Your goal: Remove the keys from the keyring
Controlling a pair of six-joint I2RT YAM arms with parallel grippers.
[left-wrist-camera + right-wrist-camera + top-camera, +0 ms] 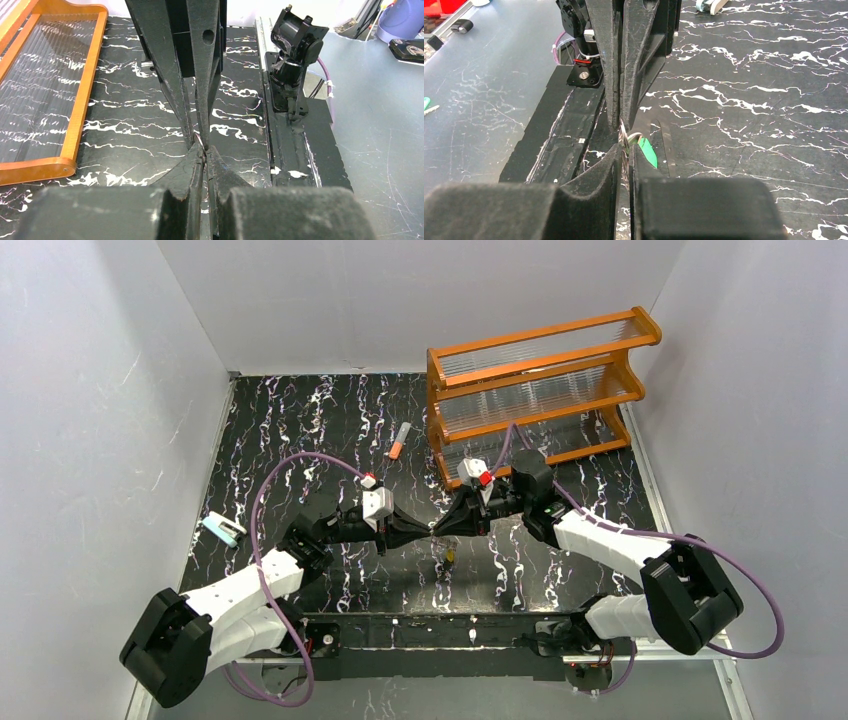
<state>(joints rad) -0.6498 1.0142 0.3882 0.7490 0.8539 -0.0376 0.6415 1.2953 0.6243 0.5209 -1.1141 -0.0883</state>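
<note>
My two grippers meet tip to tip above the middle of the black marbled table. My left gripper [424, 531] and my right gripper [440, 527] are both shut on the thin grey metal keyring, which shows edge-on between the jaws in the left wrist view [199, 141] and the right wrist view [623, 131]. The green-headed key [647, 151] hangs from the ring beside my right fingers [644, 170]. A small yellow-orange-headed key [450, 557] shows just below the tips; I cannot tell whether it hangs or lies on the table.
An orange wooden rack [540, 380] with clear shelves stands at the back right. An orange-and-grey tube [399, 440] lies left of it. A light blue and white object [224, 530] lies at the table's left edge.
</note>
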